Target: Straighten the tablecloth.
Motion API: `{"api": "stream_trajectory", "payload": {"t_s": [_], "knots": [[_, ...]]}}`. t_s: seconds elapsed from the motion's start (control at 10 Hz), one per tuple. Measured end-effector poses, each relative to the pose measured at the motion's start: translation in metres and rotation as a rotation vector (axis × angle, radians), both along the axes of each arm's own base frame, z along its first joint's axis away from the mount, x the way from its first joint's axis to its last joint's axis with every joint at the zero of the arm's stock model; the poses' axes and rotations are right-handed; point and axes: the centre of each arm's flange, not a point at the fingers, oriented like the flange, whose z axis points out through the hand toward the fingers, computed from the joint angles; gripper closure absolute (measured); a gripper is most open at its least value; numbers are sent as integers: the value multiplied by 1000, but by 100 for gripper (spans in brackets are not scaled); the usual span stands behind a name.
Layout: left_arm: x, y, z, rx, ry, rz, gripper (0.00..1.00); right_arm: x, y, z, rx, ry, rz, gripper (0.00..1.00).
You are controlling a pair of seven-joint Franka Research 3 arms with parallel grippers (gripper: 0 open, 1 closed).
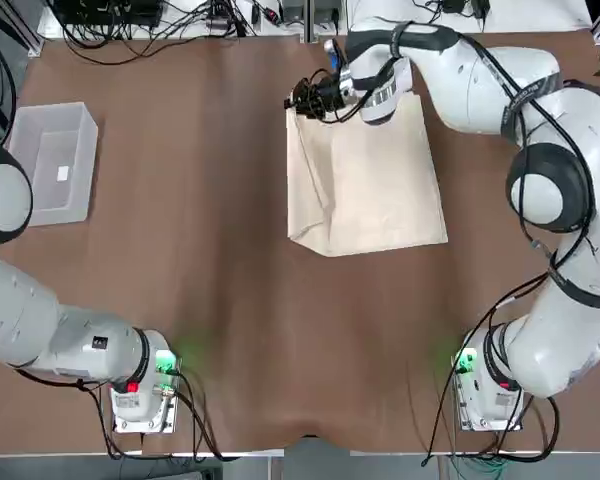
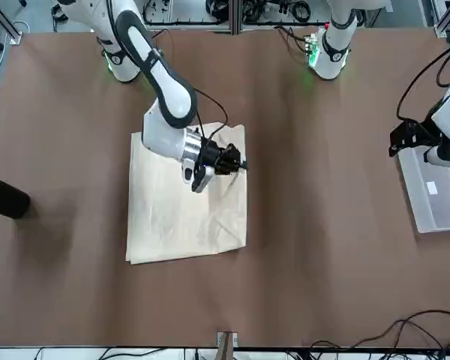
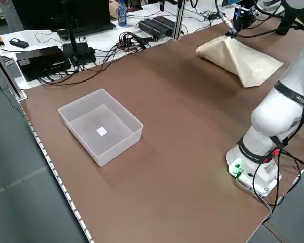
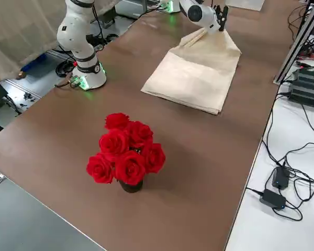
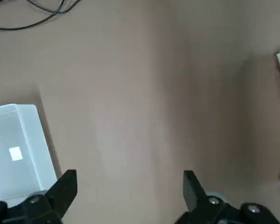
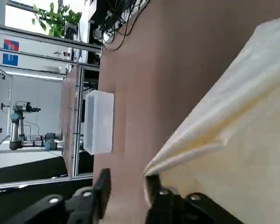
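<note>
Going left to right in the top view: clear plastic bin (image 1: 52,162) sits near the left edge, well apart from the work. Left gripper (image 5: 128,189) is parked above bare brown table covering (image 1: 200,280) beside that bin, fingers wide apart, holding nothing.

Tablecloth (image 1: 365,180) lies right of centre toward the far edge, folded in layers, with 1 raised ridge running along its left side up to the far-left corner. Right gripper (image 1: 302,97) is at that corner, turned sideways. In the right wrist view its 2 fingers stand partly apart with a peak of cloth just beside 1 of them; cannot tell if the fabric is pinched or already free.

Risks, as judgement:
- If the corner slips out now, the lifted ridge may collapse into a crease instead of lying flat.
- A finger could snag the top layer while pulling away and drag the fold askew.
- Cloth sits near the far table edge; a push outward could send it over.

Roses (image 4: 126,151) stand well apart at the right side, low risk.
</note>
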Motion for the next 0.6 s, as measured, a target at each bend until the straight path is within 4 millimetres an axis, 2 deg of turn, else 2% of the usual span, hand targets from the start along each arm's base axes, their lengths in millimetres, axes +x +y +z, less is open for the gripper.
{"api": "stream_trajectory", "payload": {"t_s": [0.3,0.4,0.6], "knots": [[0,0,0,0,0,0,0,0,13,17,71,24,-52,5],[0,0,0,0,0,-1,0,2,16,23,88,25,-63,0],[0,0,0,0,0,-1,0,3,16,26,98,26,-71,0]]}}
